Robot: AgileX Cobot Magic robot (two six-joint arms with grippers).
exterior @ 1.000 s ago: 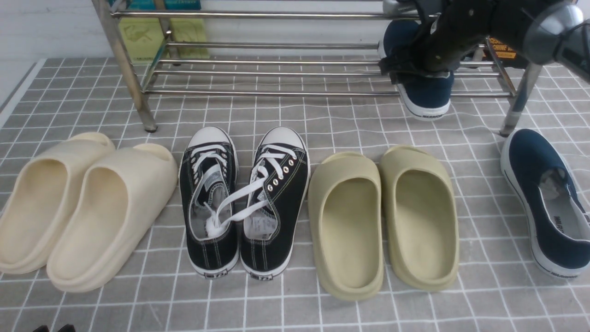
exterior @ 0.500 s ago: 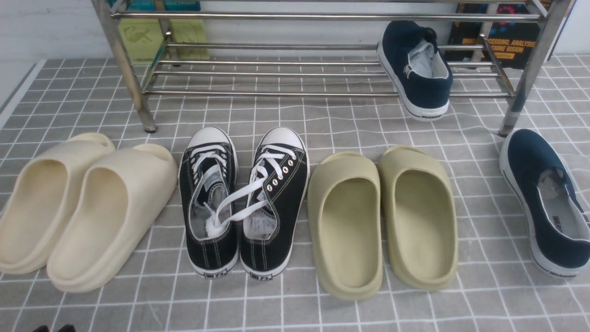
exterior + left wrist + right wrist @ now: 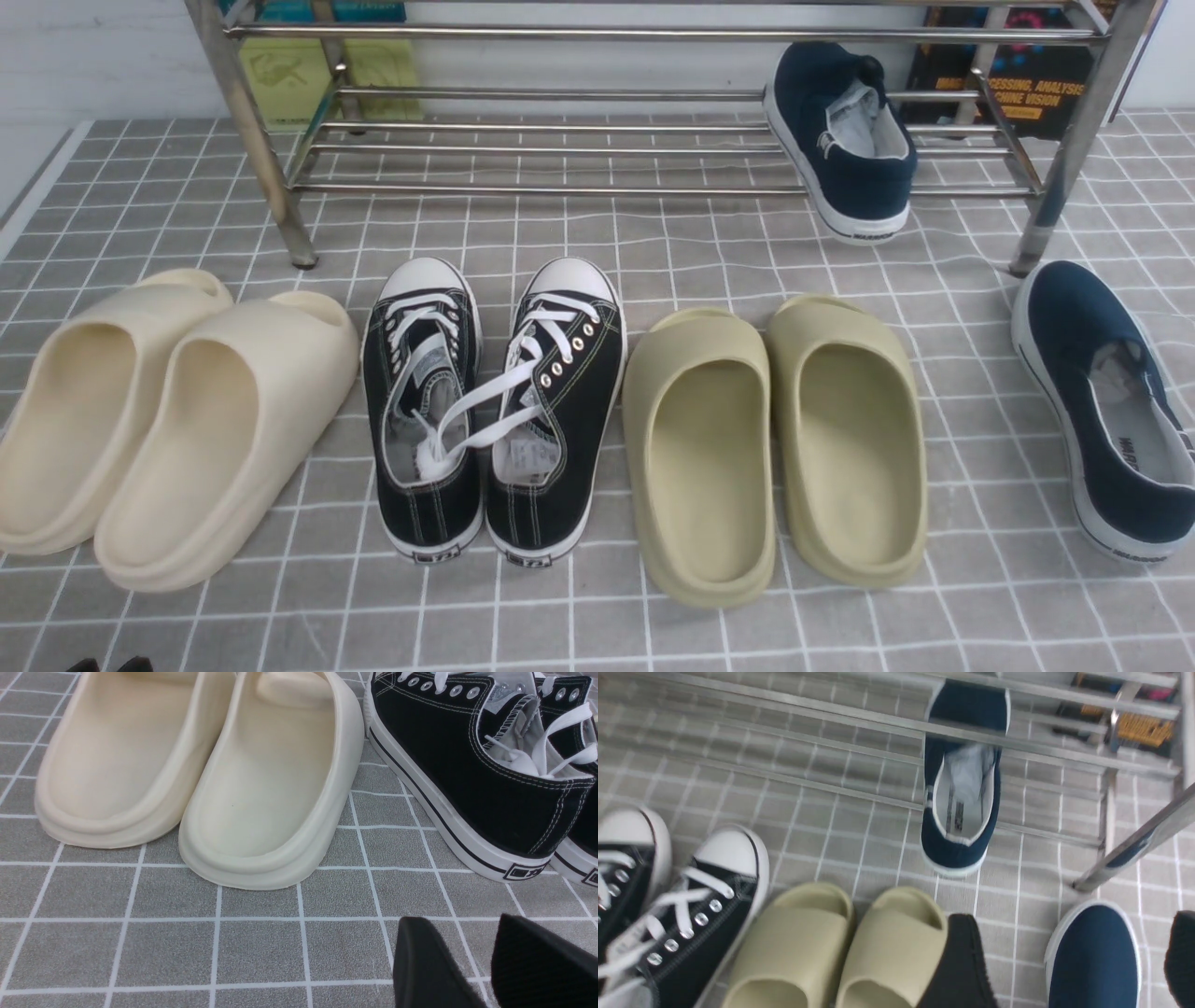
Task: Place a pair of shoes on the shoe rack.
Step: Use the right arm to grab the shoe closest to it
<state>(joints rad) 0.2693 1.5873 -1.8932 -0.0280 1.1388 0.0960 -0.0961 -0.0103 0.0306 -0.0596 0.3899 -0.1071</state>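
One navy slip-on shoe [image 3: 845, 140] rests tilted on the lower bars of the silver shoe rack [image 3: 560, 93], at its right end, with the heel hanging over the front bar. It also shows in the right wrist view [image 3: 964, 788]. The other navy shoe [image 3: 1102, 411] lies on the floor at the right, by the rack's front right leg. My right gripper [image 3: 1071, 917] is open and empty, hovering high above the floor. My left gripper [image 3: 460, 921] is open and empty, low over the tiles in front of the cream slides.
In a row in front of the rack lie cream foam slides [image 3: 159, 420], black lace-up sneakers [image 3: 495, 401] and olive-green slides [image 3: 775, 439]. Books stand behind the rack at the left [image 3: 317, 65] and right [image 3: 1008, 75]. The floor is grey tiled matting.
My right arm has drawn back from the rack and out of the front view, leaving the navy shoe on the lower shelf. Nothing else has moved.
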